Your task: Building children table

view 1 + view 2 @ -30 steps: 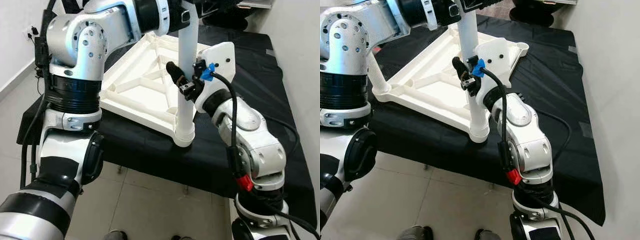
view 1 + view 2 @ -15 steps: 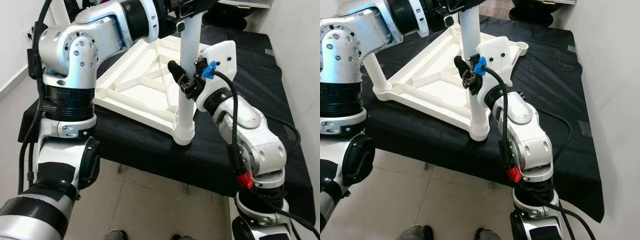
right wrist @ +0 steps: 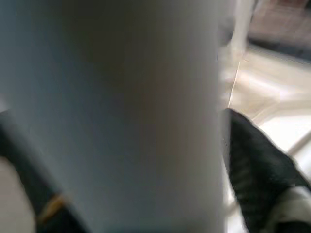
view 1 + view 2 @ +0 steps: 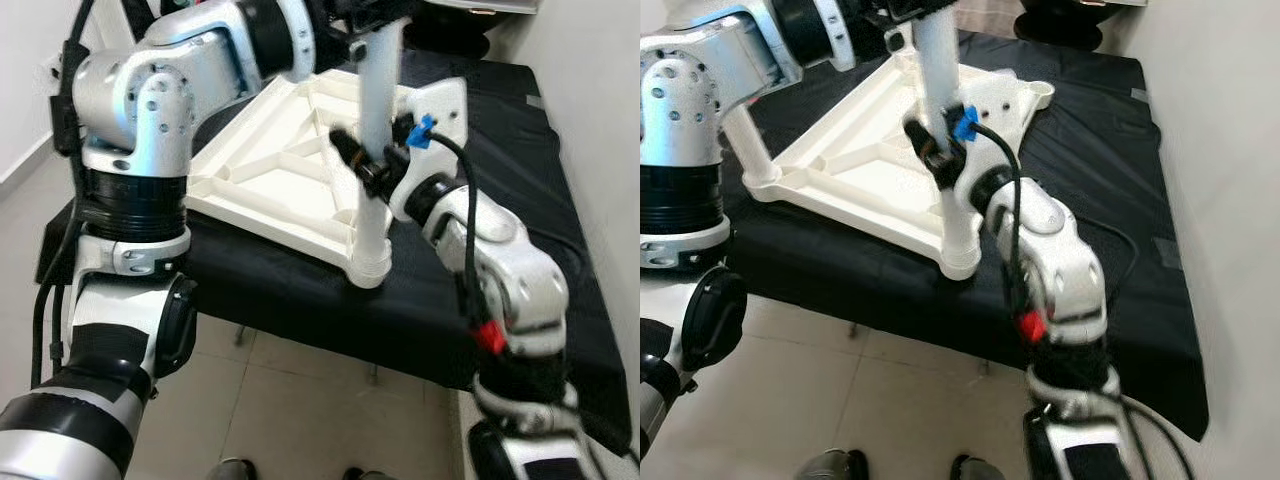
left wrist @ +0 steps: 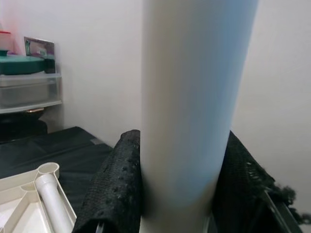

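A white plastic tabletop [image 4: 275, 175] lies upside down on a black-covered bench, its ribbed underside up. A white round leg [image 4: 372, 160] stands upright in the near corner socket [image 4: 368, 268]. My left gripper [image 4: 362, 18] is shut on the top of that leg; its black fingers [image 5: 114, 189] press both sides of the tube [image 5: 194, 111]. My right gripper [image 4: 366, 168] is open around the same leg about halfway up, with the tube [image 3: 126, 111] close between its fingers [image 3: 257, 165]. Another fitted leg [image 4: 748, 148] stands at the left corner.
The bench's black cover [image 4: 520, 150] stretches to the right, where a pale wall [image 4: 1230, 150] runs close by. Tiled floor [image 4: 300, 400] lies below the bench's front edge. Storage boxes [image 5: 29, 82] stand on a shelf beyond.
The right arm has shifted slightly and blurs now. The left gripper keeps its hold on the upright leg, which stays in the corner socket.
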You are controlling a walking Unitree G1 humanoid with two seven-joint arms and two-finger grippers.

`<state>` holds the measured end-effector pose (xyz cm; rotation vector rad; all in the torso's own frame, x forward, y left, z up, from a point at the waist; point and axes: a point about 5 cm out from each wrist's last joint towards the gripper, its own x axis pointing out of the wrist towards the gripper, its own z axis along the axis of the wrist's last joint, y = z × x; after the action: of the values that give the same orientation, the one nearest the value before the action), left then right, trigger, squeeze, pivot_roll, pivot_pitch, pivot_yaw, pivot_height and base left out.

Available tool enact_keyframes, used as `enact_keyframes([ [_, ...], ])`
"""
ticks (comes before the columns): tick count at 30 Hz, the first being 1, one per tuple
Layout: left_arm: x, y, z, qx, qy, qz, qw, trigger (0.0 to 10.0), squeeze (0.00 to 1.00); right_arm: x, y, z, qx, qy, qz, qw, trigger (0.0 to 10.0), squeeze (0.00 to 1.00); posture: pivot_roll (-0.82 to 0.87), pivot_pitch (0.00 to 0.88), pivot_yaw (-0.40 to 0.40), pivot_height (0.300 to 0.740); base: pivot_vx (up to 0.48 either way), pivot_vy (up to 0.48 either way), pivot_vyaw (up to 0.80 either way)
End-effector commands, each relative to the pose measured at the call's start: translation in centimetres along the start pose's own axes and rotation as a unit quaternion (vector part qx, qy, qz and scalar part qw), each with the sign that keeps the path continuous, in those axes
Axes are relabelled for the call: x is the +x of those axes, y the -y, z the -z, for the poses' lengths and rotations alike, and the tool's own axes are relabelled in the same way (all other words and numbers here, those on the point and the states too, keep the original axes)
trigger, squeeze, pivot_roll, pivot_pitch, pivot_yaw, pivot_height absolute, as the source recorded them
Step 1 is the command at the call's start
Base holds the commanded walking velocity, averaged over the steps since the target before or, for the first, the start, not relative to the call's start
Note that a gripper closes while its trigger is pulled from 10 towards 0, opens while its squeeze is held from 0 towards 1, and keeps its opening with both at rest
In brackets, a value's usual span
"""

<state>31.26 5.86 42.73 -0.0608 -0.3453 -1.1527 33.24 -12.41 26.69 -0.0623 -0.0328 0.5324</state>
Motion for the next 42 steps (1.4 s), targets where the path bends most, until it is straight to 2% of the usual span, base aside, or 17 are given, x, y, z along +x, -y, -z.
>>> enact_keyframes([
  [1,0.9,0.8,1.0,-0.007,-0.035,0.043,0.998,0.0,0.0,-0.3,2.0,-0.1,0.005,0.002,0.017,1.0,10.0,1.0,-0.03,0.188,-0.029,0.74,0.0,0.0,0.0],
  [3,1.4,0.7,1.3,-0.002,-0.056,0.064,0.996,0.0,0.0,-0.5,3.7,-1.5,-0.001,0.02,-0.014,1.0,10.0,1.0,-0.03,0.198,-0.022,0.74,0.0,0.0,0.0],
  [5,1.4,0.7,1.3,-0.002,-0.056,0.064,0.996,0.0,0.0,-0.5,3.7,-1.5,-0.001,0.02,-0.014,1.0,10.0,1.0,-0.03,0.198,-0.022,0.74,0.0,0.0,0.0],
  [6,1.8,0.5,1.5,-0.003,-0.063,0.071,0.995,0.0,0.0,-0.7,3.7,-1.8,0.001,0.029,-0.062,0.998,10.0,1.0,-0.02,0.209,-0.016,0.74,0.0,0.0,0.0],
  [10,2.1,0.2,1.8,-0.005,-0.067,0.075,0.995,0.0,0.0,-1.0,3.5,-2.0,0.012,0.041,-0.112,0.993,10.0,1.0,-0.02,0.216,-0.013,0.74,0.0,0.0,0.0],
  [13,2.1,0.2,1.8,-0.005,-0.067,0.075,0.995,0.0,0.0,-1.0,3.5,-2.0,0.012,0.041,-0.112,0.993,10.0,1.0,-0.02,0.216,-0.013,0.74,0.0,0.0,0.0],
  [14,2.2,0.1,1.9,-0.005,-0.07,0.078,0.994,0.0,0.0,-1.2,3.5,-2.1,0.024,0.052,-0.137,0.989,10.0,0.11,-0.02,0.217,-0.012,0.74,0.0,0.0,0.0],
  [16,2.2,0.1,1.9,-0.005,-0.07,0.078,0.994,0.0,0.0,-1.2,3.5,-2.1,0.024,0.052,-0.137,0.989,10.0,0.11,-0.02,0.217,-0.012,0.74,0.0,0.0,0.0],
  [19,2.3,0.0,2.0,-0.005,-0.071,0.083,0.994,0.0,0.0,-1.8,3.4,-2.3,0.047,0.068,-0.178,0.981,10.0,0.0,-0.02,0.225,-0.008,0.74,0.0,0.0,0.0],
  [20,2.4,0.0,2.0,-0.004,-0.072,0.088,0.993,0.0,0.0,-2.4,3.3,-2.4,0.065,0.085,-0.227,0.968,10.0,0.0,-0.02,0.225,-0.007,0.74,0.0,0.0,0.0],
  [21,2.4,0.0,2.0,-0.004,-0.072,0.088,0.993,0.0,0.0,-2.4,3.3,-2.4,0.065,0.085,-0.227,0.968,10.0,0.0,-0.02,0.225,-0.007,0.74,0.0,0.0,0.0],
  [24,2.7,-0.1,1.9,0.0,-0.071,0.099,0.993,0.0,0.0,-4.4,2.6,-2.3,0.068,0.103,-0.348,0.929,10.0,0.0,-0.02,0.225,-0.007,0.74,0.0,0.0,0.0],
  [28,2.8,-0.1,1.9,0.002,-0.071,0.102,0.992,0.0,0.0,-4.8,2.6,-2.2,0.064,0.101,-0.372,0.92,10.0,0.0,-0.02,0.225,-0.007,0.74,0.0,0.0,0.0],
  [29,2.9,-0.2,1.9,0.003,-0.071,0.104,0.992,0.0,0.0,-5.0,2.6,-2.1,0.057,0.097,-0.383,0.917,6.3,0.0,-0.03,0.222,-0.006,0.74,0.0,0.0,0.0],
  [30,2.9,-0.2,1.9,0.003,-0.071,0.104,0.992,0.0,0.0,-5.0,2.6,-2.1,0.057,0.097,-0.383,0.917,6.3,0.0,-0.03,0.222,-0.006,0.74,0.0,0.0,0.0],
  [31,2.9,-0.2,1.8,0.005,-0.071,0.109,0.992,0.0,0.0,-5.1,2.7,-2.1,0.048,0.09,-0.394,0.913,0.0,0.0,-0.03,0.222,-0.005,0.74,0.0,0.0,0.0],
  [42,3.2,0.0,1.7,0.012,-0.07,0.123,0.99,0.0,0.0,-4.3,3.3,-1.4,-0.057,0.036,-0.367,0.928,0.0,0.0,-0.02,0.216,-0.004,0.74,0.0,0.0,0.0],
])
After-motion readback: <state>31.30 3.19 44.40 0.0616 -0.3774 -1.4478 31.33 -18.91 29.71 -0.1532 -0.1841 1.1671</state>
